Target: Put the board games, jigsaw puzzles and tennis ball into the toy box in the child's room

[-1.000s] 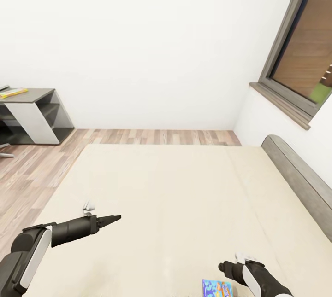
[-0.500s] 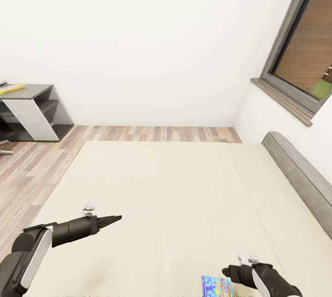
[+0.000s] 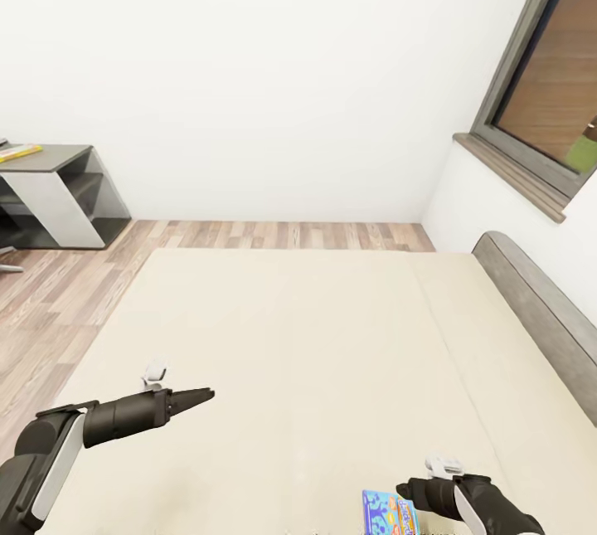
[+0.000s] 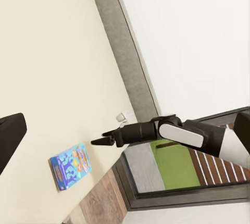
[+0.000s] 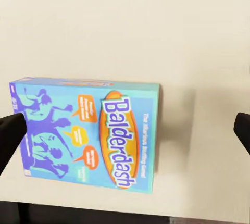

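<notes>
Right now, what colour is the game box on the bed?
Blue, with purple figures and an orange-yellow "Balderdash" logo; the game box shows best in the right wrist view.

The blue board game (image 3: 388,513) at the bed's (image 3: 315,369) near edge is cut by the head view's lower border; the table (image 3: 46,158) runs off the left; a yellow item (image 3: 18,153) there is too small to identify.

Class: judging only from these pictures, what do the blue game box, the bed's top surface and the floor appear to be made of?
Balderdash box: probably glossy printed cardboard, judging by its sharp edges and colourful artwork. Mattress: likely matte beige fabric, plain and without shine; the render shows no weave. Floor: looks like wood or laminate planks, with grain and seams in mixed browns.
</notes>
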You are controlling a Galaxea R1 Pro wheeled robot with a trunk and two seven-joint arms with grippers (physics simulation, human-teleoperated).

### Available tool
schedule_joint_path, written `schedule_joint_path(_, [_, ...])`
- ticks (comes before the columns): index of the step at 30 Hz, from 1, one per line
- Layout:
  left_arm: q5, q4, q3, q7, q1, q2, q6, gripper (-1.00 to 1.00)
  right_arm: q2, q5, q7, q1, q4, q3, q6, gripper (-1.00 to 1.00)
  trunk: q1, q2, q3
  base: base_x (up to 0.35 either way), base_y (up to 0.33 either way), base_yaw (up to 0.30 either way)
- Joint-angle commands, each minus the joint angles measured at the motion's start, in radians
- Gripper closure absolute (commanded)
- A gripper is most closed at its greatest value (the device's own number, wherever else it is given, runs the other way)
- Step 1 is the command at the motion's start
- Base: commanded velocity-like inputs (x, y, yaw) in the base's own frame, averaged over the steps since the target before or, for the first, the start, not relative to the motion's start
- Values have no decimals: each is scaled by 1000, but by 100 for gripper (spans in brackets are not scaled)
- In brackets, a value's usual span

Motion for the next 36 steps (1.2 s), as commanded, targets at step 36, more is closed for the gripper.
schedule_joint_path(36, [-23, 9, -5, -213, 11, 36, -33, -100, 0, 7, 126, 0, 27, -6, -80, -100, 0, -1, -61, 0, 0, 0])
